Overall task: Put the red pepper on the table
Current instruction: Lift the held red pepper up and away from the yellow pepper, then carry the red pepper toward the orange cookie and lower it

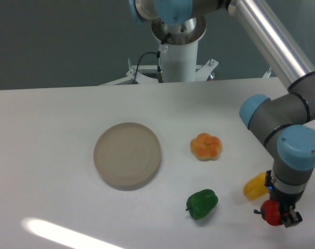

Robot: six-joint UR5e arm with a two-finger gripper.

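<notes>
The small glossy red pepper (270,212) is over the front right of the white table (53,129), its dark stem pointing left. My gripper (280,216) points straight down and is shut on the pepper, with dark fingers (290,217) showing on its right side. I cannot tell whether the pepper touches the tabletop. The wrist hides part of the pepper.
A yellow pepper (255,187) lies just behind and left of the gripper. A green pepper (202,203) is at the front centre and an orange lobed pepper (206,147) behind it. A round beige plate (127,155) sits at mid-table. The arm's base (178,52) stands at the back edge.
</notes>
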